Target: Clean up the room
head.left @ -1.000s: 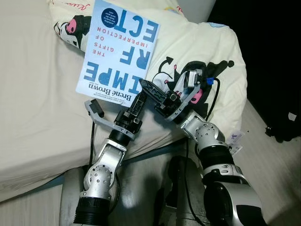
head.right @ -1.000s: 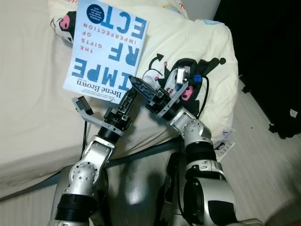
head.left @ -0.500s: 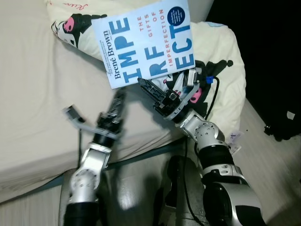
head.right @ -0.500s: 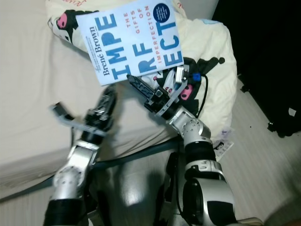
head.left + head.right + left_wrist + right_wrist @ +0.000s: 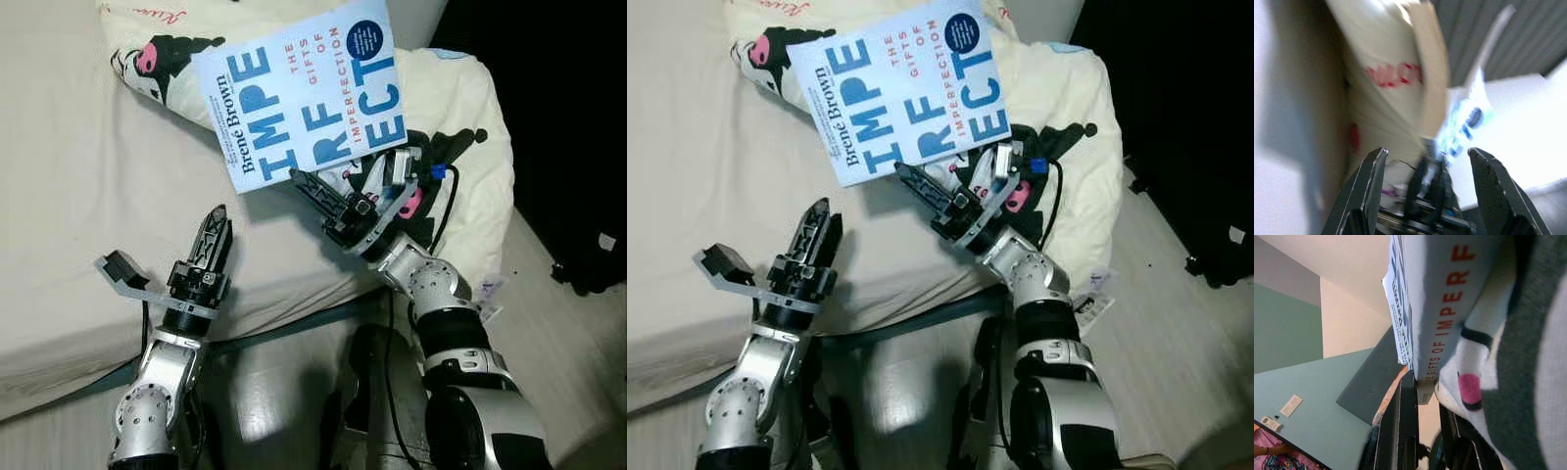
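A white and blue book [image 5: 309, 93], "The Gifts of Imperfection", is held up over the cartoon-print pillow [image 5: 460, 147] at the head of the bed. My right gripper [image 5: 312, 186] is shut on the book's lower edge. The right wrist view has the book's spine [image 5: 1440, 323] lying against one black finger [image 5: 1405, 426]. My left gripper [image 5: 216, 223] hovers low over the cream sheet [image 5: 78, 196], left of and below the book and apart from it. Its fingers [image 5: 1369, 186] stand open with nothing between them.
The bed's front edge [image 5: 294, 318] runs across just before my arms. Pale wooden floor [image 5: 554, 343] lies to the right, with a small printed packet [image 5: 490, 289] by the bed corner and a black case [image 5: 593, 259] further right.
The book has turned from upside down to sideways and now hangs from the right gripper alone. My left gripper has let go of it and drawn back down and to the left.
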Controlling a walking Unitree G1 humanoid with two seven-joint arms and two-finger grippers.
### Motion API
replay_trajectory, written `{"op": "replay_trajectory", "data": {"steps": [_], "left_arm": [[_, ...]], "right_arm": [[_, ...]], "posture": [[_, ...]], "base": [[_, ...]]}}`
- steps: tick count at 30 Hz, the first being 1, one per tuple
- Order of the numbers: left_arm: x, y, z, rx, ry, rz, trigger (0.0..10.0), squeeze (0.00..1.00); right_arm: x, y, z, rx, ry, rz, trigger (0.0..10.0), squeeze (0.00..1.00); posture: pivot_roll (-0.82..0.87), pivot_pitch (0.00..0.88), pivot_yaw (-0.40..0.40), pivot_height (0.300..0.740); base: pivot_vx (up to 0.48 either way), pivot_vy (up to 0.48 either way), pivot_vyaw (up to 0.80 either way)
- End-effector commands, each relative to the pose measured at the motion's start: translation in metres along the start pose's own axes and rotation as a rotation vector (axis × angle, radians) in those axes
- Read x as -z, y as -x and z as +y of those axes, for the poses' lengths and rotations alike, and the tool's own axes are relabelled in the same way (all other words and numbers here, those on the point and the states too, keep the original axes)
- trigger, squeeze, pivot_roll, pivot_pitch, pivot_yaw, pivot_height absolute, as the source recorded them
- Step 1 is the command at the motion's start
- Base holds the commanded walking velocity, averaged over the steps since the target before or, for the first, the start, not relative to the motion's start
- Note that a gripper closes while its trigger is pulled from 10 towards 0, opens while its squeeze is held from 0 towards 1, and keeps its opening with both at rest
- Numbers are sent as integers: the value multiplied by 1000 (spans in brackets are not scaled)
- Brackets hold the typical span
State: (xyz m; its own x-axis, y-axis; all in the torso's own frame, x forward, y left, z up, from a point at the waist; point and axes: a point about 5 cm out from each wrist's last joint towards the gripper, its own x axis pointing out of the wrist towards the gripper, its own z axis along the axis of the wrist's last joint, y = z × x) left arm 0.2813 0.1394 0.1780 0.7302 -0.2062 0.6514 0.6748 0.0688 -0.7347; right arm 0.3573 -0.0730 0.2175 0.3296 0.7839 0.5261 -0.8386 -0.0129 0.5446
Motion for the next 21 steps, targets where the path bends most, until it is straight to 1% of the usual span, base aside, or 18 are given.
{"op": "replay_trajectory", "data": {"steps": [1, 2, 4, 5, 6, 7, 8, 10, 12, 13, 16, 18, 21], "left_arm": [[7, 4, -1, 7, 41, -14, 10000, 0], [8, -2, -4, 27, 41, -21, 10000, 0], [8, -2, -4, 27, 41, -21, 10000, 0], [8, -10, -9, 62, 48, -28, 10000, 0], [8, -10, -9, 62, 48, -28, 10000, 0], [9, -18, -15, 100, 51, -27, 10000, 0], [9, -18, -15, 100, 51, -27, 10000, 0], [13, -31, -24, 150, 47, -17, 10000, 0], [13, -31, -24, 150, 47, -17, 10000, 0], [15, -35, -25, 157, 36, -10, 10000, 0], [16, -38, -25, 160, 27, -3, 10000, 0], [16, -42, -23, 156, -1, 15, 10000, 0], [16, -43, -22, 153, -9, 18, 10000, 0]], "right_arm": [[24, -20, 14, -149, -56, 107, 0, 0], [29, -20, 13, -143, -57, 130, 0, 0], [29, -20, 13, -143, -57, 130, 0, 0], [34, -19, 13, -139, -59, 153, 0, 0], [34, -19, 13, -139, -59, 153, 0, 0], [38, -19, 13, -138, -66, 174, 0, 0], [38, -19, 13, -138, -66, 174, 0, 0], [46, -19, 15, -145, -80, 206, 0, 0], [46, -19, 15, -145, -80, 206, 0, 0], [49, -19, 15, -149, -86, 218, 0, 0], [51, -19, 16, -150, -88, 227, 0, 0], [52, -18, 16, -149, -91, 239, 0, 0], [52, -18, 16, -149, -92, 243, 0, 0]], "posture": [[75, 379, -71, 520], [74, 379, -73, 520], [74, 379, -73, 520], [71, 386, -74, 520], [71, 386, -74, 520], [70, 383, -73, 520], [70, 383, -73, 520], [67, 386, -72, 520], [67, 386, -72, 520], [65, 385, -71, 520], [65, 385, -71, 520], [62, 384, -73, 520], [61, 387, -73, 520]], "base": [[0, 0, 0], [0, 0, 0], [0, 0, 0], [0, 0, 0], [0, 0, 0], [0, 0, 0], [0, 0, 0], [0, 0, 0], [0, 0, 0], [0, 0, 0], [0, 0, 0], [0, 0, 0], [0, 0, 0]]}}
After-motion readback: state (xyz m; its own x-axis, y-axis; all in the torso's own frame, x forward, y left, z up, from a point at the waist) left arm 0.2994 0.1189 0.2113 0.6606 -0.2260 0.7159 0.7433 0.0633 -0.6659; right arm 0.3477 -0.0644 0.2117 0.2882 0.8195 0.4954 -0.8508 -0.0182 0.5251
